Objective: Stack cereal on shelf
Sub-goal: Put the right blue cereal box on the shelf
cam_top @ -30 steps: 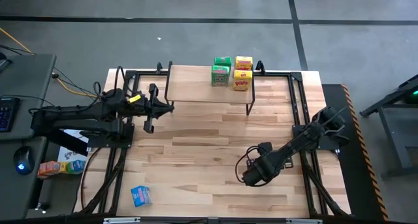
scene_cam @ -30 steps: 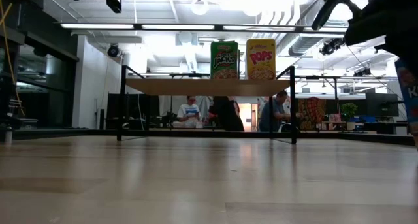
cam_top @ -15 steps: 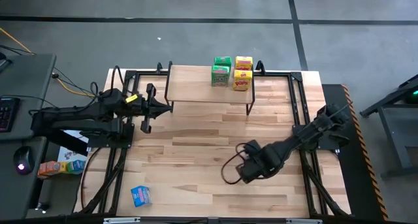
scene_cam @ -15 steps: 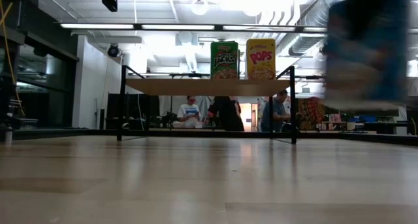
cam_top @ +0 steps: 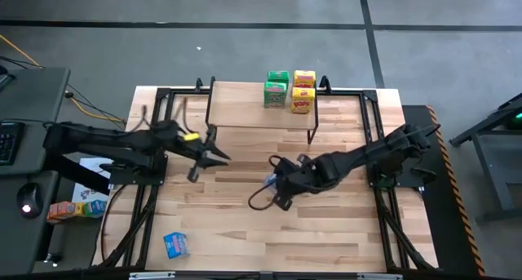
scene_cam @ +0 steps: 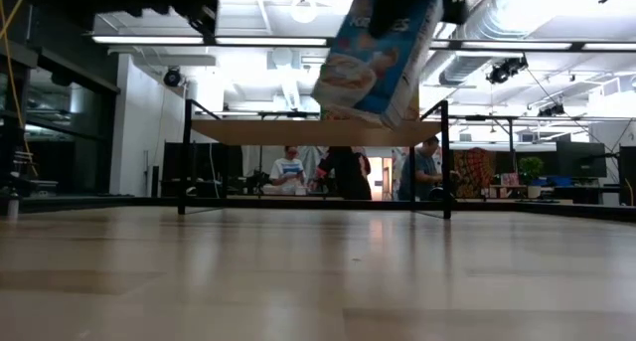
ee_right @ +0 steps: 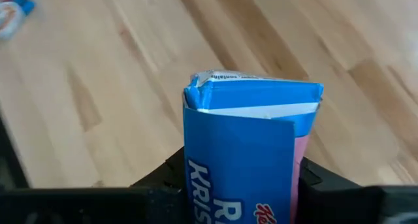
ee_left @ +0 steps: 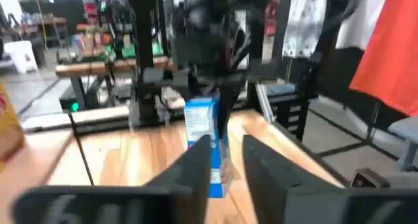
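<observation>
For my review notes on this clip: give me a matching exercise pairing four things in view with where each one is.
1. blue box
2. second blue box
3. green box
4. left gripper

A. on the shelf
B. held in the right gripper
C. lying at the table's near left corner
D. open, above mid-table, facing the held box

Pairs: 1-B, 2-C, 3-A, 4-D

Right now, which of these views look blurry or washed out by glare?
Left wrist view: soft with blur throughout, its own fingers smeared in front of the blue cereal box. Low view: ceiling lights flare white; that box looms close. Right wrist view: box top sharp. High view: evenly lit, crisp.
</observation>
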You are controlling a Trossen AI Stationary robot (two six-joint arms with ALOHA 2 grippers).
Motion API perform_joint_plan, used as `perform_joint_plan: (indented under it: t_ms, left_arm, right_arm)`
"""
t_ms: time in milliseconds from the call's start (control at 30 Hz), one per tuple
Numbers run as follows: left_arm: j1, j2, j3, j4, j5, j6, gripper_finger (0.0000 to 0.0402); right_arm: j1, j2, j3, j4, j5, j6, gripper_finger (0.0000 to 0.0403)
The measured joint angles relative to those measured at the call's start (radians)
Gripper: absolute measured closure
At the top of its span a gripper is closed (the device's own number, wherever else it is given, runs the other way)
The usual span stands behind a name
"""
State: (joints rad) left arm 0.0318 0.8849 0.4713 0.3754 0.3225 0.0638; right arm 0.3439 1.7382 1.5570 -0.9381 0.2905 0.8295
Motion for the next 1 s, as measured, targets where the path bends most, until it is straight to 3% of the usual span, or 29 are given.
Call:
perform_joint_plan:
  t_ms: [233, 400, 633, 1000]
  left_arm:
    - [-0.038, 0.272, 0.07, 0.118, -0.011, -0.013, 0.0202]
    - [-0.059, 0.428, 0.15, 0.117, -0.013, -0.076, 0.0151]
    - [-0.087, 0.559, 0.244, 0.114, -0.009, -0.095, 0.0141]
    - [-0.113, 0.576, 0.273, 0.072, -0.002, -0.154, 0.0141]
  right_arm:
    - [-0.033, 0.0, 0.0, 0.117, -0.117, -0.16, 0.0279]
    - [-0.037, 0.0, 0.0, 0.157, -0.148, -0.21, 0.0279]
    - [-0.037, 0.0, 0.0, 0.157, -0.145, -0.228, 0.0279]
    - [-0.037, 0.0, 0.0, 0.159, -0.085, -0.246, 0.0279]
